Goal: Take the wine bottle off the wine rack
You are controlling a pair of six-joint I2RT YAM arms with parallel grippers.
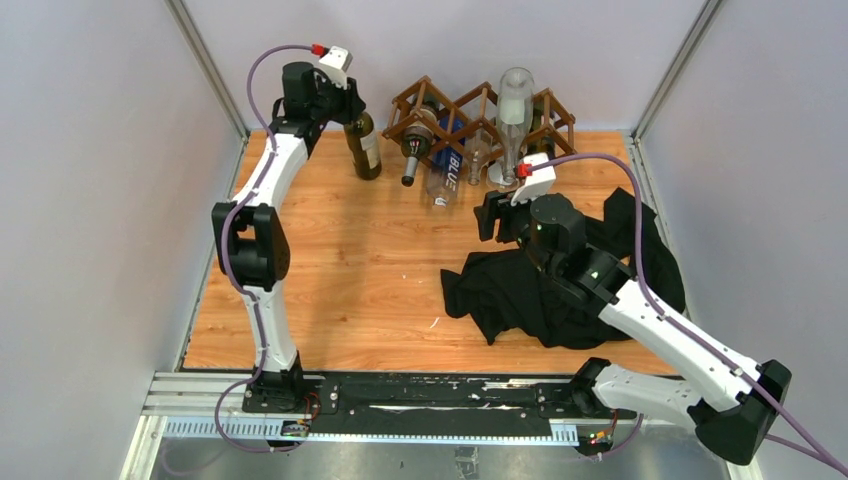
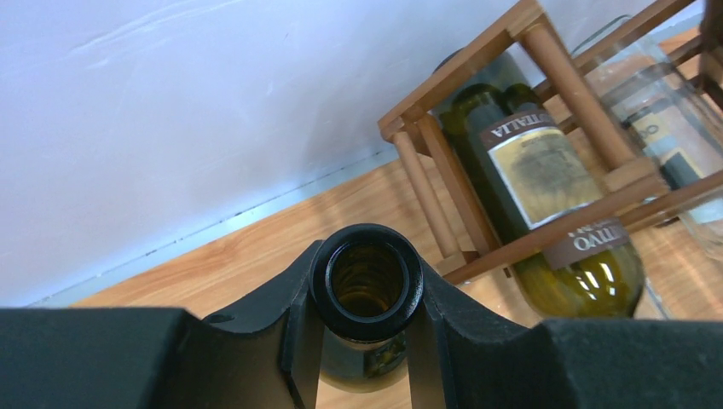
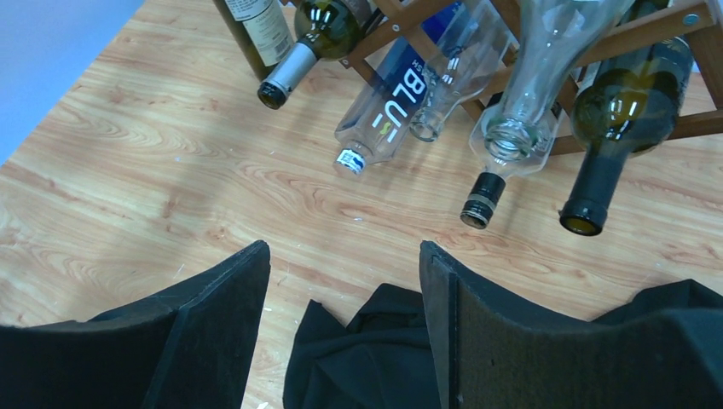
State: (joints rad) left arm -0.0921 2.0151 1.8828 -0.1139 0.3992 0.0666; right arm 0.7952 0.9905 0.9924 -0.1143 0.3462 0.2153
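Bare counter [image 1: 340, 270] at centre left lies open; rack [image 1: 470, 98] and jutting bottle necks [image 1: 410, 165] crowd the top; black cloth [image 1: 510, 290] lower right.

The bench [image 1: 380, 280] is pale wood-grain board, smooth with a faint sheen. The wine rack [image 2: 580, 94] is brown wood with satin slats and round dowels. The wine bottle [image 2: 368, 322] is glossy dark green glass; the top view shows its paper label. Another green bottle [image 2: 529, 162] carries a matt, worn paper label. The clear bottle [image 3: 546, 51] is shiny glass. The left hand [image 2: 367, 290] has matt black plastic fingers [image 2: 260, 328]. The right hand [image 3: 345, 264] has rough, felt-like black pads [image 3: 503, 341]. The black cloth [image 1: 560, 290] is matt and crumpled. The rail [image 1: 400, 432] is dull metal.
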